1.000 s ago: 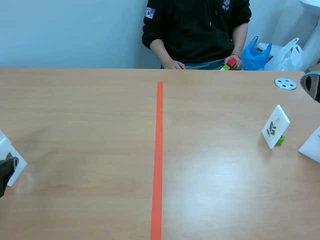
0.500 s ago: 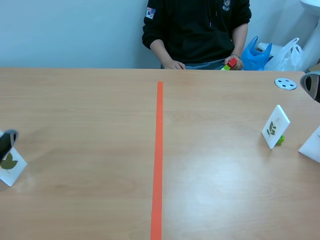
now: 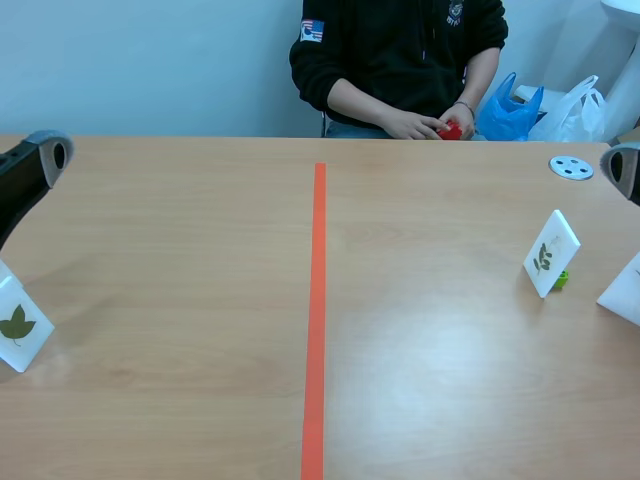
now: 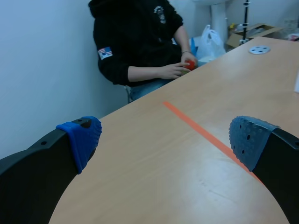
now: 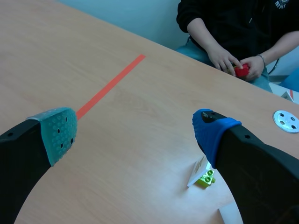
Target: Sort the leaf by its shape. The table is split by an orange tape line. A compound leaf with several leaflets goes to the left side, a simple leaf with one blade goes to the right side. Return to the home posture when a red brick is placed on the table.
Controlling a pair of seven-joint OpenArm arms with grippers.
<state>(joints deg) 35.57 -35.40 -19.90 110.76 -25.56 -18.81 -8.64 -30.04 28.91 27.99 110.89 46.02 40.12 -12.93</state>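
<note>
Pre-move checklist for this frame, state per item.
1. Red brick set on the table: not ok, it is held in the person's hands.
2. Left gripper empty: ok, open, nothing between the fingers.
3. Right gripper empty: ok, open.
4. Compound-leaf card on the left side: not ok, it stands right of the tape line.
5. Single-leaf card on the right side: not ok, it stands left of the line.
6. Third card leaf type: cannot tell, its face is hidden.

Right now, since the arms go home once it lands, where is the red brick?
In the scene view the red brick is held in the person's hands at the table's far edge, right of the orange tape line.
</note>
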